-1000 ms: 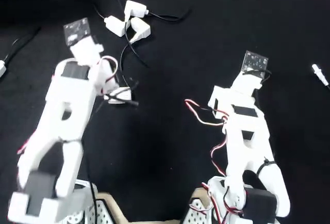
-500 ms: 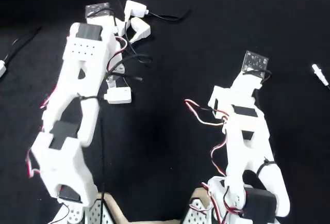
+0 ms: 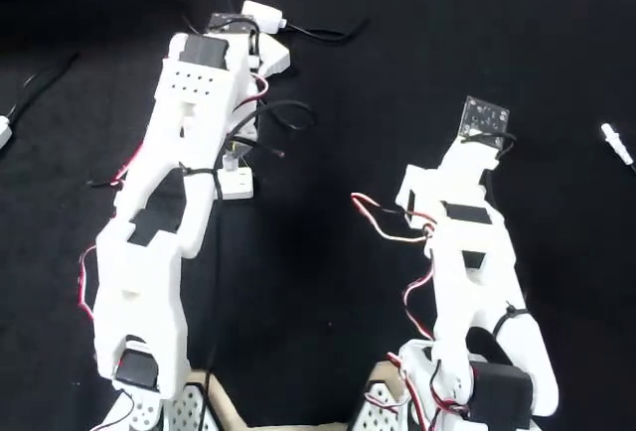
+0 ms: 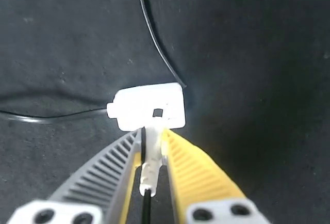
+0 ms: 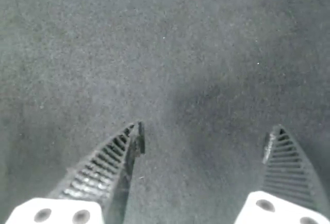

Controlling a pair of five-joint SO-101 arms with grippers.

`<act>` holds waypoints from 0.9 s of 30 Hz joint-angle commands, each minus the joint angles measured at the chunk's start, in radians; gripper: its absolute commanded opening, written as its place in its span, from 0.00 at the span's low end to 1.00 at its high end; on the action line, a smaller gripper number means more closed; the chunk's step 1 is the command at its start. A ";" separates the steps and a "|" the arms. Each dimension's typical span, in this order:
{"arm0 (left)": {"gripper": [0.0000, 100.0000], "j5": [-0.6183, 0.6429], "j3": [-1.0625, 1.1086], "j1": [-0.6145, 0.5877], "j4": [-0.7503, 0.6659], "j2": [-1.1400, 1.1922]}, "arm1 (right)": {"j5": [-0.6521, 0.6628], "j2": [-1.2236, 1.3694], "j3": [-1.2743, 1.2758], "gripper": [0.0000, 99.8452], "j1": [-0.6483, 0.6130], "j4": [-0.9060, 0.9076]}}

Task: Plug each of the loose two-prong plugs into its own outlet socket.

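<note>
My left gripper (image 4: 151, 135) is shut on a white two-prong plug (image 4: 151, 159) with a black cord. The plug's front end meets a white outlet socket (image 4: 149, 108) that has a small square hole on top. In the high view this socket (image 3: 236, 186) lies beside the stretched-out left arm, whose gripper sits mostly under the arm. My right gripper (image 5: 206, 131) is open over bare black cloth. From above it (image 3: 483, 123) hangs right of centre. A loose white plug (image 3: 616, 143) lies at the far right.
More white socket blocks (image 3: 266, 19) with black cords (image 3: 323, 32) lie at the back, by the left arm's wrist. A black cord (image 4: 154, 33) loops past the socket. A small white piece (image 3: 4, 131) is at the left edge. Black cloth (image 3: 556, 44) covers the table.
The left arm has stretched from the near left toward the back, over the socket block. The right arm has shifted only slightly.
</note>
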 commanded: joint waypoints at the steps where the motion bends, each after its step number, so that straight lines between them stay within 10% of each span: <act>1: 0.03 -0.009 -0.058 0.005 0.015 -0.012 | 0.009 -0.007 -0.008 0.37 -0.012 -0.015; 27: 0.03 0.000 0.022 0.071 -0.003 0.054 | 0.009 -0.007 -0.007 0.37 -0.009 -0.015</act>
